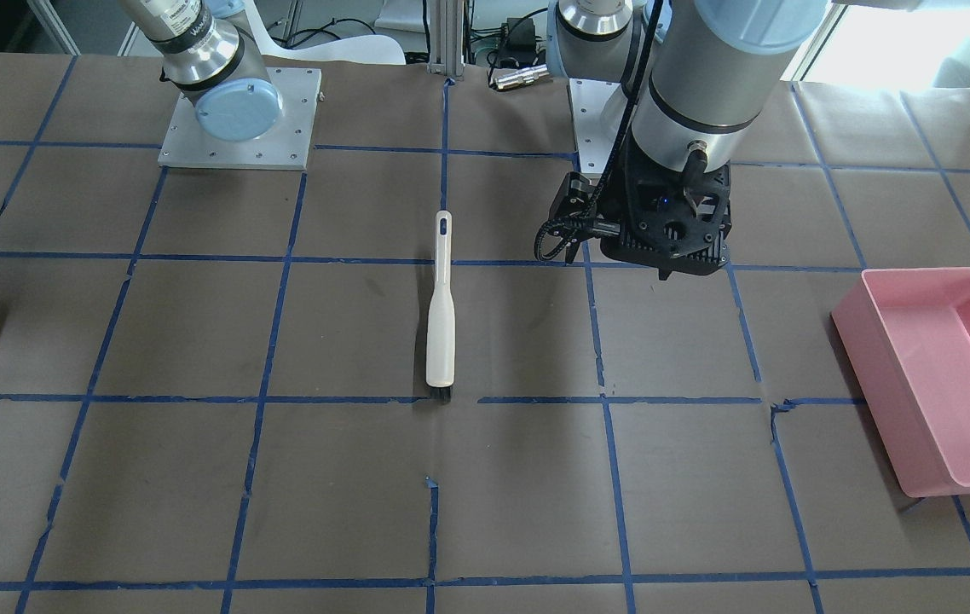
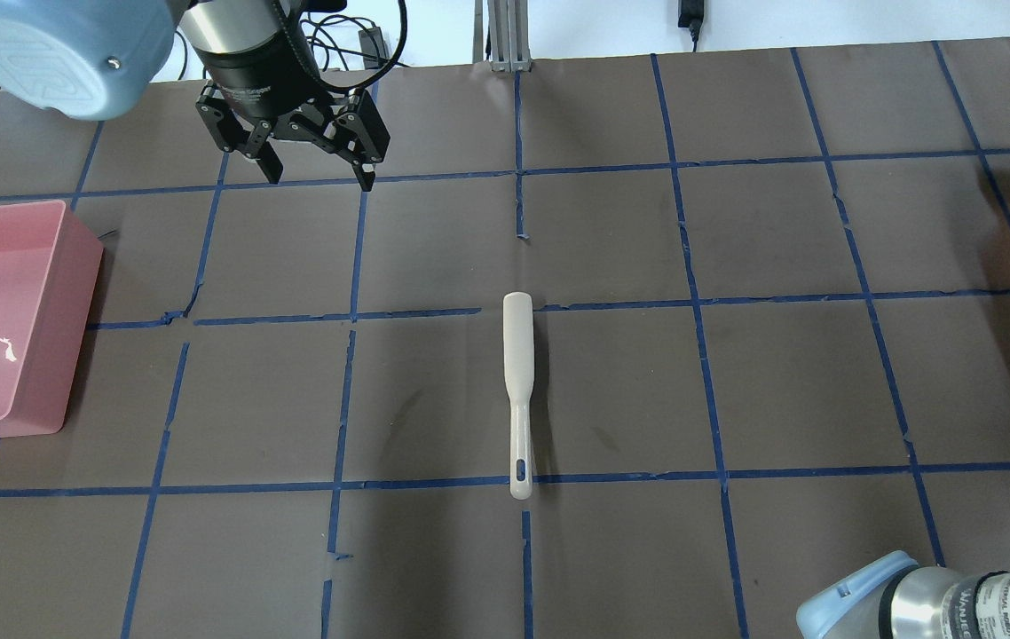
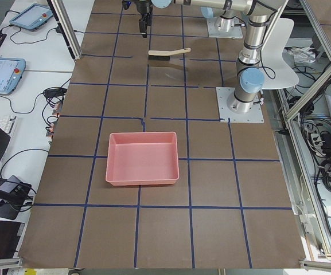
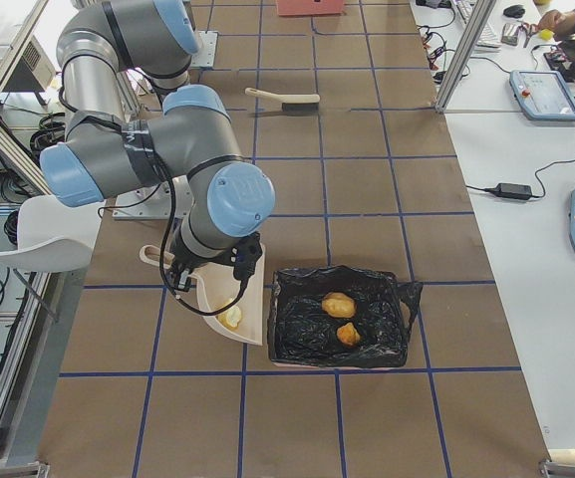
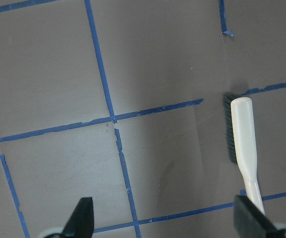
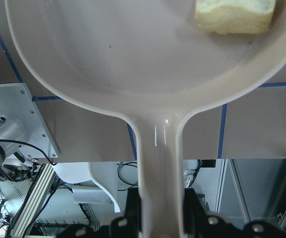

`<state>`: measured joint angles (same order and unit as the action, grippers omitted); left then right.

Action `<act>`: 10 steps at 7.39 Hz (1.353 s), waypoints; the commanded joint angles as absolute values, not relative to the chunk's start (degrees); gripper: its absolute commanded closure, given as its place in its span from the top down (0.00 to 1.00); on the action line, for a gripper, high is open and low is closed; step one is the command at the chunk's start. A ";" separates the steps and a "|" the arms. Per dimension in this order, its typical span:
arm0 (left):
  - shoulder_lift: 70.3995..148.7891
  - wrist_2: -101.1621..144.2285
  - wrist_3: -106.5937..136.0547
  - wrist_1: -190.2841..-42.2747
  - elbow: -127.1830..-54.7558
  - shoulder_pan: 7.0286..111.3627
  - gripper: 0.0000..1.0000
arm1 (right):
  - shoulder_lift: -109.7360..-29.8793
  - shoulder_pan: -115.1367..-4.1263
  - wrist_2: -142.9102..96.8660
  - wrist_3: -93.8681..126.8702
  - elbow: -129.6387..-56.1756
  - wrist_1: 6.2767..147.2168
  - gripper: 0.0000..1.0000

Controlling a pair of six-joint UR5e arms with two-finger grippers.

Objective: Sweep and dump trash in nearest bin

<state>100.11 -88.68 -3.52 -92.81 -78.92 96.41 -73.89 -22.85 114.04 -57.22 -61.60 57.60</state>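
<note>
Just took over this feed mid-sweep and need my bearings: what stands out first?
The right gripper is shut on the handle of the cream dustpan, holding it beside the black-lined bin with one pale yellow chunk in the pan; two tan lumps lie in the bin. The cream brush lies alone at mid-table, and the open left gripper hovers off to its side, holding nothing.

The desk is dark brown with a blue tape grid. The brush is cream with black bristles. The dustpan is cream too, its chunk pale yellow. One bin is pink; the other has a black liner and two orange-tan lumps.
</note>
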 commanded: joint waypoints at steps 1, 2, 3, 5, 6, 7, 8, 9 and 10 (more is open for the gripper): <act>100.11 -88.68 -3.52 -92.81 -78.93 96.42 1.00 | -73.83 -23.03 114.43 -56.52 -60.12 56.43 0.06; 100.11 -88.68 -3.52 -92.81 -79.01 96.50 1.00 | -73.74 -23.64 114.43 -56.34 -59.42 56.43 0.06; 100.11 -88.68 -3.52 -92.81 -79.01 96.50 1.00 | -73.65 -23.82 114.43 -56.34 -58.81 56.43 0.06; 100.11 -88.68 -3.52 -92.81 -79.01 96.50 1.00 | -73.65 -23.91 114.35 -56.34 -58.80 56.43 0.06; 100.11 -88.68 -3.52 -92.81 -79.01 96.50 1.00 | -73.65 -24.17 114.35 -56.34 -58.89 56.43 0.06; 100.11 -88.68 -3.52 -92.81 -79.01 96.50 1.00 | -73.74 -24.78 114.00 -56.51 -59.84 56.34 0.06; 100.11 -88.59 -3.52 -92.81 -78.84 96.50 1.00 | -74.18 -25.39 113.04 -56.51 -62.64 56.42 0.05; 100.11 -88.59 -3.52 -92.81 -78.75 96.50 1.00 | -76.53 -26.62 109.29 -55.90 -66.32 57.47 0.05; 100.11 -88.59 -3.52 -92.81 -78.84 96.42 1.00 | -79.95 -28.63 106.12 -54.59 -70.10 60.53 0.05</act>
